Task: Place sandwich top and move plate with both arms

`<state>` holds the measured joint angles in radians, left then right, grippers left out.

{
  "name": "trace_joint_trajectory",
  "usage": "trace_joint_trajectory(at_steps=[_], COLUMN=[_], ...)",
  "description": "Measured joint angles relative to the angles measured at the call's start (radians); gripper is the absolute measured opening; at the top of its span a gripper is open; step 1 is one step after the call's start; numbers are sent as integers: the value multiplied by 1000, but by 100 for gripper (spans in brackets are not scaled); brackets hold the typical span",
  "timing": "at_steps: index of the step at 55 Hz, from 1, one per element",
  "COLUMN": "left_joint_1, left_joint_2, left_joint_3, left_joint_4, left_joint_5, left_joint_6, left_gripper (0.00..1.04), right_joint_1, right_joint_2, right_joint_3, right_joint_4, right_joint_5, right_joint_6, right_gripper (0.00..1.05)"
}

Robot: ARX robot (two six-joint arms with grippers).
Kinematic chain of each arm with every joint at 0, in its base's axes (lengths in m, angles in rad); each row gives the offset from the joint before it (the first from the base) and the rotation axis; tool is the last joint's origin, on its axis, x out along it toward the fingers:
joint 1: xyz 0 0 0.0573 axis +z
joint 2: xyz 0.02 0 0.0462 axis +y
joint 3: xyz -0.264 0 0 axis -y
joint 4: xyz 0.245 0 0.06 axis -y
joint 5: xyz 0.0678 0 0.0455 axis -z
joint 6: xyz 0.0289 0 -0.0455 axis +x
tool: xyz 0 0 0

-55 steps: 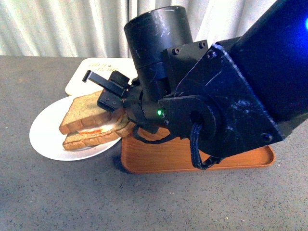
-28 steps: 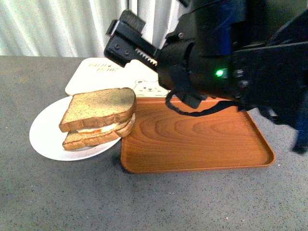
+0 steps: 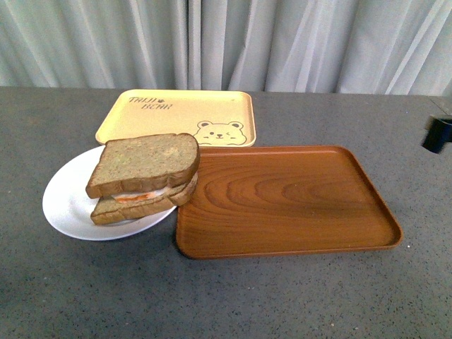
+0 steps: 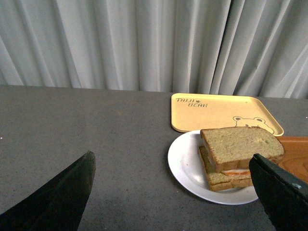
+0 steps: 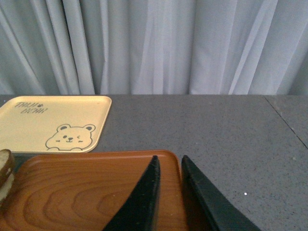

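Brown wholemeal, the sandwich top (image 3: 145, 164) sits on the stacked sandwich on the plate (image 3: 65, 205), which rests on the grey counter (image 3: 226, 296) touching the wooden tray (image 3: 296, 205). My left tool (image 4: 173, 192) is spread wide, released. My right tool (image 5: 168, 195) looks nearly closed on nothing, off to the right of the tray, though only its tips show.

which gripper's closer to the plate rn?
Left, probably. The left gripper is open with the plate ahead to the right, by its right finger. The right gripper, nearly closed, hangs to the right of the brown tray, with the plate outside its view.
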<state>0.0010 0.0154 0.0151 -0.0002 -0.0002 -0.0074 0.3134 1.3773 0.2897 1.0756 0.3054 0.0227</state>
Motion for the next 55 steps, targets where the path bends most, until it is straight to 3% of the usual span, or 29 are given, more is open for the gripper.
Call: trace_joint_trajectory(at_steps=[3,22,37,41,55], left_joint_1=[0,0,0,0,0], left_joint_2=[0,0,0,0,0], left_joint_3=[0,0,0,0,0], left_joint_4=[0,0,0,0,0], left_joint_5=[0,0,0,0,0], left_joint_6=[0,0,0,0,0], left_gripper=[96,96,96,96,96], right_joint_1=[-21,-144,-218,-276,-310], right_joint_2=[-20,-266,-536,-599,-794], right_joint_3=[-35,-197,-262,-267,-268], right_joint_4=[27,-73,-280,-334,-505], right_joint_5=[-26,-143,-213,-293,-303], right_joint_6=[-9,-16,-16,-17,-17], right_gripper=[1,2,2,2,2])
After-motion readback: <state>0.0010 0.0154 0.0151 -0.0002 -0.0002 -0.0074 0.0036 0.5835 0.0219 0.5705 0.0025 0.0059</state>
